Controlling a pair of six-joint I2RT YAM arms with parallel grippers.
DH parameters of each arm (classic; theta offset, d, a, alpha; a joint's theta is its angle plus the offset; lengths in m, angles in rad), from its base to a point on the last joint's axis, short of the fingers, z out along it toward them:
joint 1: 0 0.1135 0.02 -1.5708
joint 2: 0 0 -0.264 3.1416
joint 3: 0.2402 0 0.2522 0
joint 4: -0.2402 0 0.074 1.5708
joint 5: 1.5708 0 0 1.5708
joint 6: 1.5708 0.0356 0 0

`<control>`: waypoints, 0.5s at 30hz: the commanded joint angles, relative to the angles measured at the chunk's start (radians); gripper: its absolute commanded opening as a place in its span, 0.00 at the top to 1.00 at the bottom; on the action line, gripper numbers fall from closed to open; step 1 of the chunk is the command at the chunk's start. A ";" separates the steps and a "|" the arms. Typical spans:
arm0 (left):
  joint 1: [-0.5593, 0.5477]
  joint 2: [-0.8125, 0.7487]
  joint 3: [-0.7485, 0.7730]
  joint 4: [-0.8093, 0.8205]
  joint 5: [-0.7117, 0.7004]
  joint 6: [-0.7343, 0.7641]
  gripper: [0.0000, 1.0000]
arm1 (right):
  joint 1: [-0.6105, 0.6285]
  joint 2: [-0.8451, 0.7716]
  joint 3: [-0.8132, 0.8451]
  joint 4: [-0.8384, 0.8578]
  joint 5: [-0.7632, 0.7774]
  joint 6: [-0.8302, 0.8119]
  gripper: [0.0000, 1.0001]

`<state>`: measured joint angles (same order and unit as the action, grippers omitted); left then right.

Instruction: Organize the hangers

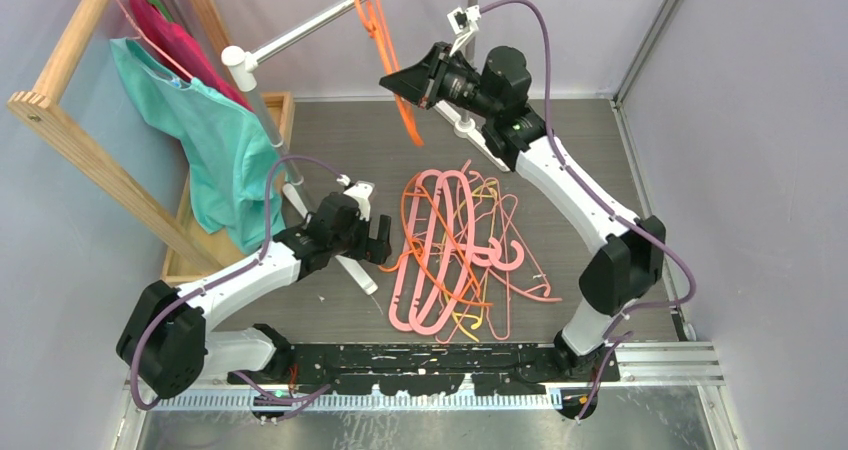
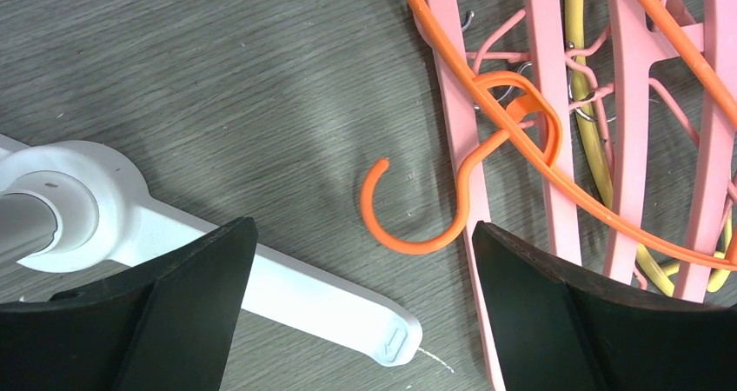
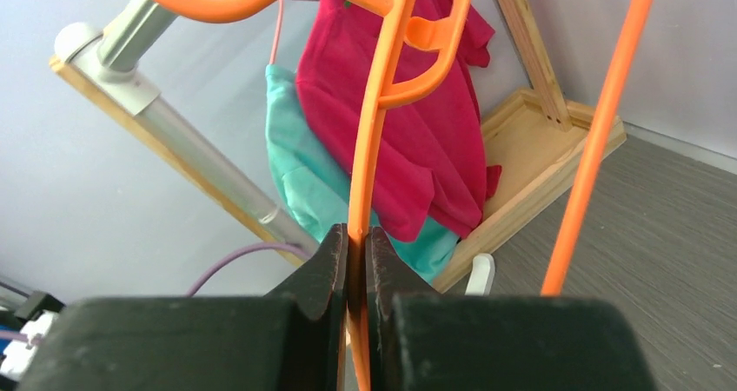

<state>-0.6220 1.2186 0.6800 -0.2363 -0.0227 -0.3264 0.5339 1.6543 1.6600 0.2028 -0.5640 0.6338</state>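
Observation:
A tangled pile of hangers (image 1: 455,255), thick pink ones with thin orange, pink and yellow ones, lies on the floor mid-scene. My right gripper (image 1: 392,82) is raised high and shut on an orange hanger (image 1: 385,45), whose hook rests over the metal rail (image 1: 300,32). The right wrist view shows its jaws clamped on the hanger's arm (image 3: 369,139). My left gripper (image 1: 377,242) is low at the pile's left edge, open and empty. In the left wrist view an orange hanger's hook (image 2: 408,222) lies on the floor between the open fingers (image 2: 539,304), beside thick pink hangers (image 2: 543,104).
A white rack foot (image 2: 287,291) crosses under my left gripper. A wooden stand (image 1: 110,185) at left carries a thin pink hanger with teal and magenta garments (image 1: 215,135). Purple walls close in on three sides.

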 commanded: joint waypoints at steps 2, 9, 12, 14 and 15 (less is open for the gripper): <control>0.000 -0.034 0.012 0.036 -0.022 -0.016 0.02 | -0.025 0.052 0.110 0.159 -0.031 0.101 0.99; -0.001 -0.042 0.013 0.022 -0.034 -0.013 0.02 | -0.094 0.114 0.119 0.117 0.003 0.110 0.98; -0.001 -0.052 0.012 0.016 -0.036 -0.016 0.02 | -0.149 0.133 0.093 0.133 -0.005 0.149 0.98; -0.001 -0.053 0.013 0.013 -0.037 -0.016 0.02 | -0.187 0.150 0.078 0.153 -0.024 0.185 0.98; -0.001 -0.051 0.014 0.010 -0.039 -0.016 0.02 | -0.202 0.158 0.073 0.160 -0.036 0.200 0.98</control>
<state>-0.6228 1.1992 0.6800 -0.2447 -0.0395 -0.3286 0.4011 1.7950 1.7386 0.2943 -0.5819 0.7601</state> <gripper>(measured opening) 0.978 0.110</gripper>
